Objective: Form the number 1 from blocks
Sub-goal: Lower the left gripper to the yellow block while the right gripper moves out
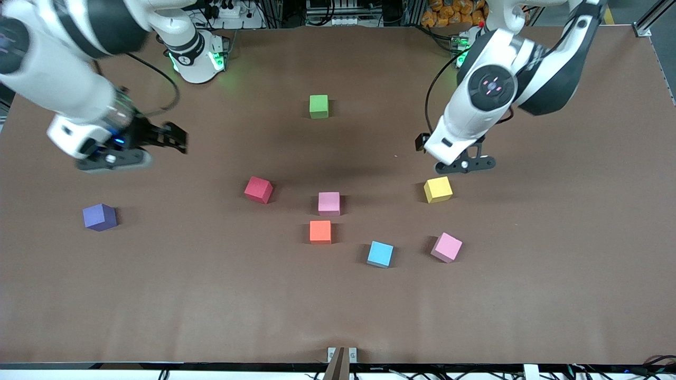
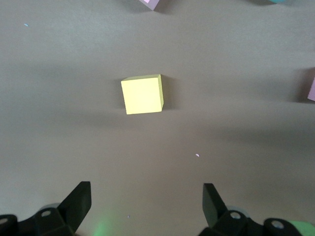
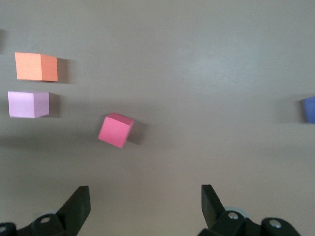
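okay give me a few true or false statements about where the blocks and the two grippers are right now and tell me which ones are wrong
1. The left gripper is open, with the yellow block lying on the table in its wrist view. True.
2. The right gripper is holding the red block. False: its fingers are open and empty, and the red block lies on the table.
3. The green block lies farther from the front camera than every other block. True.
4. The orange block is stacked on a pink block. False: both lie on the table, the orange one nearer the front camera.
5. The purple block lies toward the right arm's end of the table. True.
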Robot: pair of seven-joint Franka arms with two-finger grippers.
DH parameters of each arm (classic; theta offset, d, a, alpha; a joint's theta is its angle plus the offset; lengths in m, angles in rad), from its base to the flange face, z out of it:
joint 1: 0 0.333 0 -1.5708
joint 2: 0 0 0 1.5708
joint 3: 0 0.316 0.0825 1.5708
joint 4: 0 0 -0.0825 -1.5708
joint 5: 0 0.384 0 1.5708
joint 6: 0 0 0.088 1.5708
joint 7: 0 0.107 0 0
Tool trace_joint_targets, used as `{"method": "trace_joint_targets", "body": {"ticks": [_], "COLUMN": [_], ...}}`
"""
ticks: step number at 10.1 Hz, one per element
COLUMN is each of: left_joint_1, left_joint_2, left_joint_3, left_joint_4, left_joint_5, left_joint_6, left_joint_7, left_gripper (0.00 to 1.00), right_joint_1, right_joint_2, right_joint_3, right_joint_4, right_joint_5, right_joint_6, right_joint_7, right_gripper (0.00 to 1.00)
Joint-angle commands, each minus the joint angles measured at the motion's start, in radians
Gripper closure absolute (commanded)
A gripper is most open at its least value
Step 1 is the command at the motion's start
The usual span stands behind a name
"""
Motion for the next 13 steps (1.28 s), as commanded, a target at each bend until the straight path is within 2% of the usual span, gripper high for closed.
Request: {"method": "trace_joint_targets", "body": {"ticks": [1,4,7,9,11,13], "left_joint_1": [0.015,0.040,0.044,0.073,0.081,0.081], "left_joint_2": [0.034,0.022,0.016,0.011,0.014,0.038], "left_joint_3": [0.001,0.004,0.004,0.003,0.003,0.007], "left_joint_4": [-0.017,-0.135,-0.247,-0.310,-0.374,-0.405], "left_joint_5": [0.027,0.031,0.102,0.124,0.124,0.124], "left_joint_6": [0.032,0.202,0.346,0.426,0.526,0.629], "left_joint_7": [-0.029,-0.195,-0.250,-0.252,-0.290,-0.322], "left_gripper": [0.00,0.00,0.00,0.00,0.00,0.00], "right_joint_1": [0.007,0.066,0.092,0.097,0.113,0.197], "right_joint_2": [0.085,0.217,0.307,0.311,0.314,0.336], "right_joint_3": [0.015,0.013,0.010,0.010,0.012,0.013], "right_joint_4": [-0.042,-0.045,-0.053,-0.099,-0.101,-0.090], "right_joint_5": [0.002,-0.007,-0.014,-0.018,-0.018,-0.018], "right_joint_6": [0.102,0.235,0.338,0.390,0.406,0.490], "right_joint_7": [0.092,0.217,0.253,0.253,0.323,0.456], "right_gripper": [0.00,0.00,0.00,0.00,0.00,0.00]}}
